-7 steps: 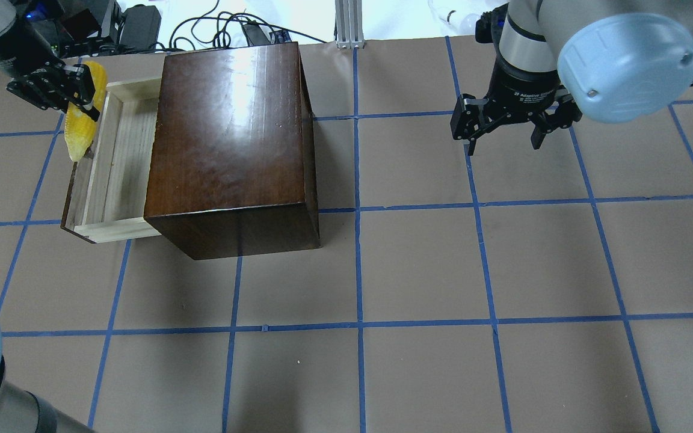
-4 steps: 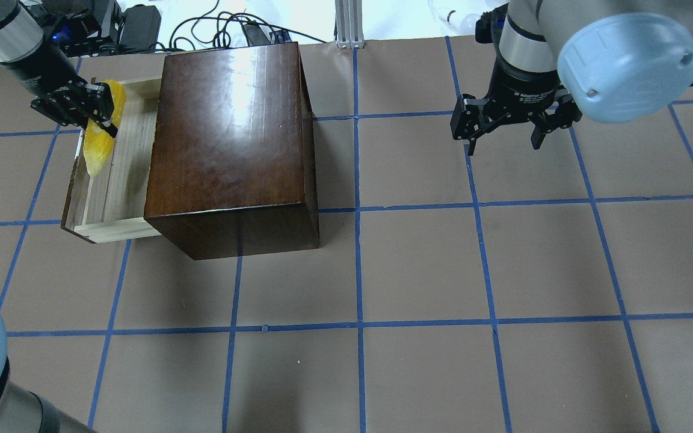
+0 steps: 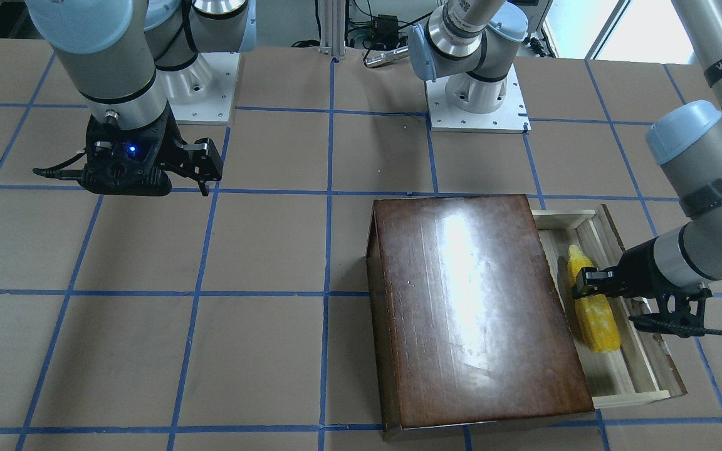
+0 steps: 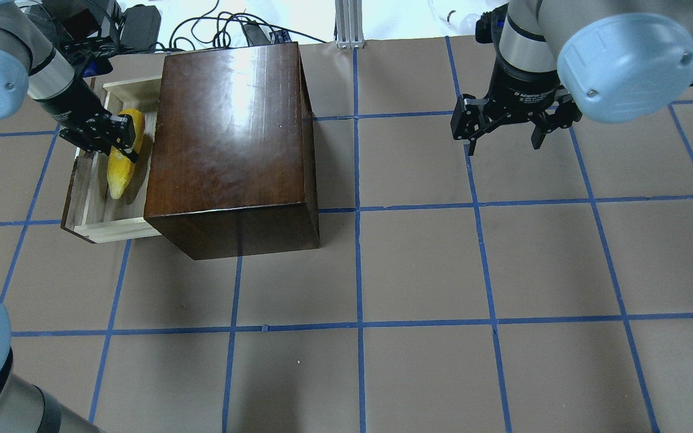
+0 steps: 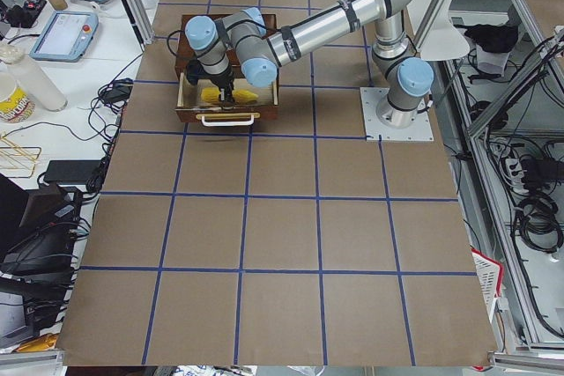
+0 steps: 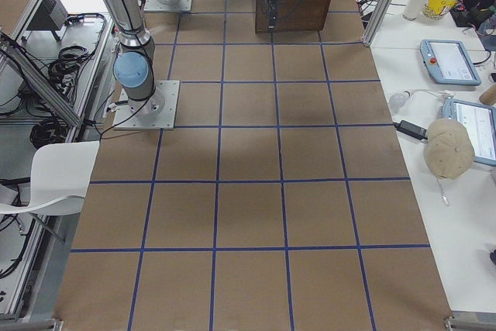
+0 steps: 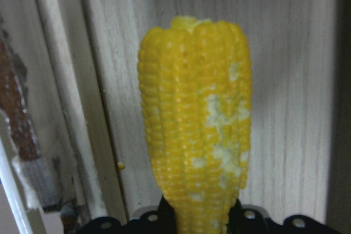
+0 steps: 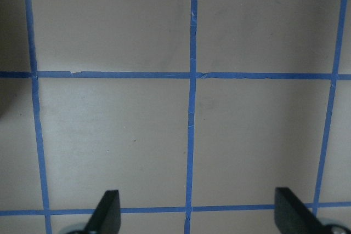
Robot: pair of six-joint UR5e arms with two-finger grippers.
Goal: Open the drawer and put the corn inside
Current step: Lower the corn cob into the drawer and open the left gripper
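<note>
Covering the whole work area, the table point(image 4: 418, 264) has a brown paper surface with a grid of blue tape lines. In the overhead view the glossy dark-brown wooden box point(image 4: 229, 138) stands at about 10 o'clock on the table. The drawer point(image 4: 115, 228) is pulled out from the 9 o'clock side of the box, so its pale wooden floor is visible from above.

The right gripper point(image 4: 503, 141) hangs over bare table at about 2 o'clock, well apart from the box. Its fingers are spread wide and there is nothing between them.

The left gripper point(image 4: 129, 137) reaches over the drawer from 9 o'clock, and its fingers are closed on the middle of the corn point(image 4: 119, 174). The corn lies along the length of the drawer, inside the drawer walls and just beside the box, with its thin tip pointing to about 6 o'clock in the overhead view. I cannot tell if the corn touches the drawer floor.
</note>
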